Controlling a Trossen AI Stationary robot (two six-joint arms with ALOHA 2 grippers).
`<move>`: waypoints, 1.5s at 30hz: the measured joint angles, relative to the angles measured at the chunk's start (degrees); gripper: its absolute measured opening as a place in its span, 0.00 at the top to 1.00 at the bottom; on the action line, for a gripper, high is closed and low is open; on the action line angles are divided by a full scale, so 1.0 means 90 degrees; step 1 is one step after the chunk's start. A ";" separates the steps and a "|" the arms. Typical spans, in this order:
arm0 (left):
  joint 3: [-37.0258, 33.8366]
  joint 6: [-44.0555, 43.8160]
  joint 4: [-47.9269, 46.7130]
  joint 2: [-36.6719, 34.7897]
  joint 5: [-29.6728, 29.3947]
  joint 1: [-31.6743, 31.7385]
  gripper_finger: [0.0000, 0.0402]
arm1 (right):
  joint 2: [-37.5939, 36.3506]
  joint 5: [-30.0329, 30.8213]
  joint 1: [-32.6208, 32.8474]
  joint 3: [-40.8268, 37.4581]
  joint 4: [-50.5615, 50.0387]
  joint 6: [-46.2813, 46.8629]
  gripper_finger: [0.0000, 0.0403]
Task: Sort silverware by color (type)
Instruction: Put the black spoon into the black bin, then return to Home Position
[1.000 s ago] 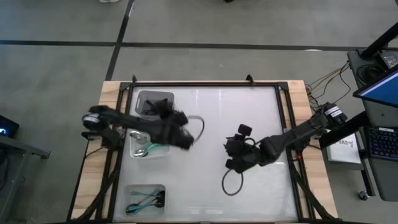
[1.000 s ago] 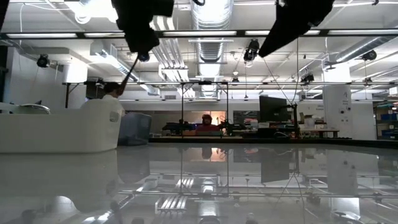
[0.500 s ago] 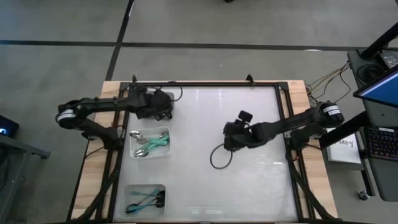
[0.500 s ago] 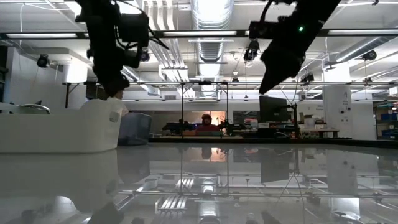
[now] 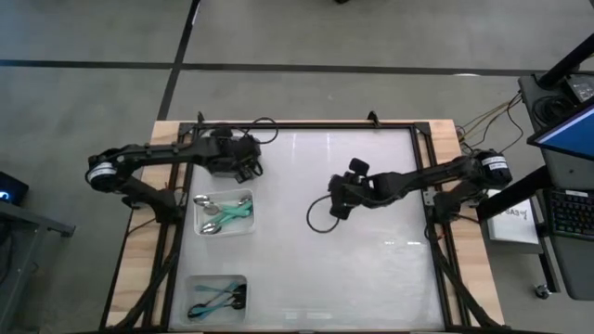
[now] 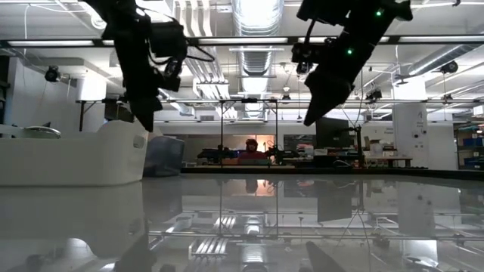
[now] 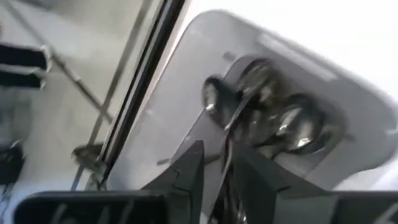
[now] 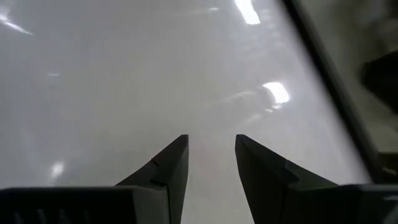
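Teal-handled spoons (image 5: 225,211), two bins (image 5: 198,223) (counts unclear)

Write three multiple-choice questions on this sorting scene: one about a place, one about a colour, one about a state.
1. The left gripper is above:
A a plate
B the grey bin
C a cup

2. The spoons in the white bin have handles that are:
A red
B yellow
C teal

3. The right gripper has its fingers:
A apart and empty
B shut on a spoon
C clamped on a bin

Key:
1 B, its wrist view looks into the grey bin.
2 C, teal shows in the high view.
3 A, only bare surface shows between them.
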 joint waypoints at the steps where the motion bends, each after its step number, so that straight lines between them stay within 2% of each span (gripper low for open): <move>1: 0.0076 0.0095 0.0006 0.0012 0.0120 -0.0002 0.82 | -0.0004 -0.0221 -0.0058 0.0000 0.0146 -0.0142 0.69; 5: 0.0363 0.0268 0.0011 0.0019 0.0418 -0.0002 0.75 | -0.0016 -0.1130 -0.0370 0.0000 0.0564 -0.0532 0.69; 8: 0.0587 0.0270 -0.0030 0.0019 0.0711 -0.0002 0.71 | -0.0023 -0.1505 -0.0698 -0.0014 0.0642 -0.0766 0.69; 15: 0.0726 0.0411 0.0295 -0.0040 0.2853 -0.0066 0.71 | -0.0261 -0.2312 -0.1661 -0.0514 0.1134 -0.0977 0.69; 19: 0.0577 0.0806 0.0513 -0.0421 0.3411 -0.0178 0.76 | -0.0812 -0.2384 -0.2064 -0.1249 0.1789 -0.0977 0.69; 24: 0.0243 0.0836 0.0634 -0.1427 0.3452 -0.0199 0.81 | -0.1950 -0.2390 -0.2383 -0.2450 0.2871 -0.0780 0.69; 31: -0.1014 0.0109 0.1719 -0.3708 0.3441 -0.0235 0.81 | -0.3595 -0.2385 -0.2467 -0.3743 0.4026 -0.0482 0.69; 34: -0.1686 -0.0264 0.2257 -0.4683 0.3428 -0.0234 0.81 | -0.4157 -0.2367 -0.2469 -0.3995 0.4306 -0.0563 0.69; 38: -0.2538 -0.0613 0.2749 -0.5733 0.3426 -0.0234 0.81 | -0.4796 -0.2026 -0.2469 -0.4233 0.4338 -0.0775 0.69; 45: -0.3948 -0.1005 0.3807 -0.6898 0.3428 -0.0232 0.81 | -0.5624 -0.1982 -0.2469 -0.4655 0.4317 -0.0651 0.69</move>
